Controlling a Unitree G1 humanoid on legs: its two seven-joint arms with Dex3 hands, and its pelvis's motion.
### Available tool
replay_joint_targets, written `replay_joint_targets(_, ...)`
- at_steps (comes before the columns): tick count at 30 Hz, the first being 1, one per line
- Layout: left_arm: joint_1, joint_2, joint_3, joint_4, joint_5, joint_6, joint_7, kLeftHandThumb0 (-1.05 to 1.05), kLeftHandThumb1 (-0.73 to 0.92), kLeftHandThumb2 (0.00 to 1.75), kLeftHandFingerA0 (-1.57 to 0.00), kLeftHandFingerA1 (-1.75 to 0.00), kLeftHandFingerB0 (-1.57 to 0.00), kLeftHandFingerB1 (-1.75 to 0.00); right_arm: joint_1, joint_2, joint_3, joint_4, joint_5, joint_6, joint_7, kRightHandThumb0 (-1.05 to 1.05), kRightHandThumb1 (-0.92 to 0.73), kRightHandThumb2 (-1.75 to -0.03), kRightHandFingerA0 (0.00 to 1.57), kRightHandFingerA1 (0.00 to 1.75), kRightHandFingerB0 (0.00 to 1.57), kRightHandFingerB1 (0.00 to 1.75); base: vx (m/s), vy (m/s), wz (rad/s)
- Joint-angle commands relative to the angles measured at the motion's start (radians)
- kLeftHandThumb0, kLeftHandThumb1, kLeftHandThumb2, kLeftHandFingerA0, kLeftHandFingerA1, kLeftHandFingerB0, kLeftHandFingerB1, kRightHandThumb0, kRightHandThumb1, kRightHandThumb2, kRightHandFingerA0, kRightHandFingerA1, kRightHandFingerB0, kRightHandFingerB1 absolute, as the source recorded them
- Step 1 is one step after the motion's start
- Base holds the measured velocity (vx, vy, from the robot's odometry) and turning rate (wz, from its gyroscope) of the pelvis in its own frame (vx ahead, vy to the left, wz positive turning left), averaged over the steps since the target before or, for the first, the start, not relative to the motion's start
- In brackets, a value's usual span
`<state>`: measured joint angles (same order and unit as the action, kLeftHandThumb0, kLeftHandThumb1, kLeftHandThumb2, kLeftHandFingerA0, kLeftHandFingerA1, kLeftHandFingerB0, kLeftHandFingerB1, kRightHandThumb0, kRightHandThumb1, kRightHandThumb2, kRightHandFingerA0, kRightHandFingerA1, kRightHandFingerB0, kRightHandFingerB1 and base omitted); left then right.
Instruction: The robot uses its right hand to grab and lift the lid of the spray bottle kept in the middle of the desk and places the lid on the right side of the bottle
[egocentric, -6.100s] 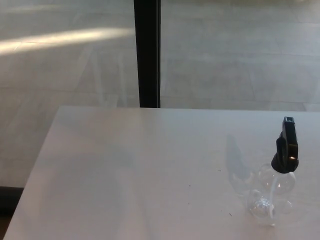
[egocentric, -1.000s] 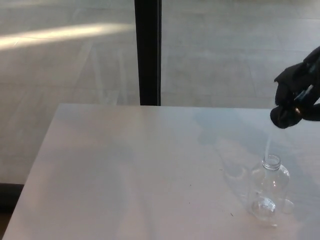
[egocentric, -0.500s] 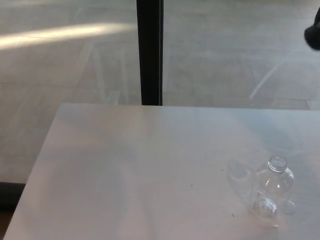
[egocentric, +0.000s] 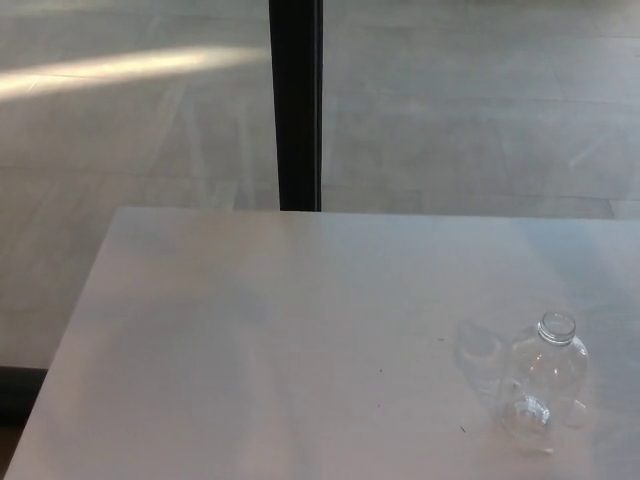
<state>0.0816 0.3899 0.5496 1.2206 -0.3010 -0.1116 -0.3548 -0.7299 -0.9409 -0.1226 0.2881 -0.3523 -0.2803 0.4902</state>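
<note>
Neither hand's in shot so can't tell their grip, but that empty clear bottle (egocentric: 543, 385) on the table (egocentric: 250, 340) looks super light and tippy, open neck, lid nowhere visible.

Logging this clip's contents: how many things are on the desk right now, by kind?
Clear bottles, open at the neck: 1
Lids: 0 in view
Robot hands: 0 in view
Total on the desk: 1

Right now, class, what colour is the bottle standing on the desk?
The bottle is clear, colourless plastic with its neck open; the head view shows it best.
</note>
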Motion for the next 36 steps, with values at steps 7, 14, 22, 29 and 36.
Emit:
replay_joint_targets(7,-0.001,0.004,0.007,0.007,-0.016,-0.019,-0.001,-0.82,0.9,0.67,-0.51,-0.49,-0.33,-0.37,0.336,0.023,0.05,-0.124,-0.084,0.063,-0.066,-0.17,-0.66,-0.79,0.9,1.56,0.88,0.96,0.0,0.0,0.0)
replay_joint_targets(14,0.001,0.003,0.007,0.004,-0.014,-0.024,-0.007,-0.81,0.72,1.09,-0.44,-0.59,-0.27,-0.5,0.455,0.1,0.11,-0.148,-0.169,0.147,-0.144,-0.21,-0.68,-0.72,0.85,1.58,0.86,0.86,0.0,0.0,0.0)
replay_joint_targets(22,0.001,0.003,0.01,0.005,-0.016,-0.022,-0.001,-0.79,0.72,1.11,-0.47,-0.62,-0.26,-0.5,0.495,0.155,0.162,-0.115,-0.218,0.243,-0.154,-0.22,-0.77,-0.67,0.78,1.5,0.76,0.65,0.0,0.0,0.0)
replay_joint_targets(29,0.008,-0.002,0.012,0.005,-0.018,-0.029,-0.004,-0.83,0.9,0.68,-0.52,-0.51,-0.36,-0.38,0.507,0.141,0.217,-0.111,-0.246,0.31,-0.11,-0.32,-0.75,-0.62,0.72,0.94,0.5,0.43,0.0,0.0,0.0)
replay_joint_targets(36,0.007,-0.003,0.007,0.004,-0.017,-0.031,-0.002,-0.82,0.91,0.69,-0.52,-0.51,-0.34,-0.37,0.5,0.104,0.264,-0.105,-0.271,0.379,-0.029,-0.55,-0.62,-0.73,0.14,0.42,0.14,0.33,0.0,0.0,0.0)
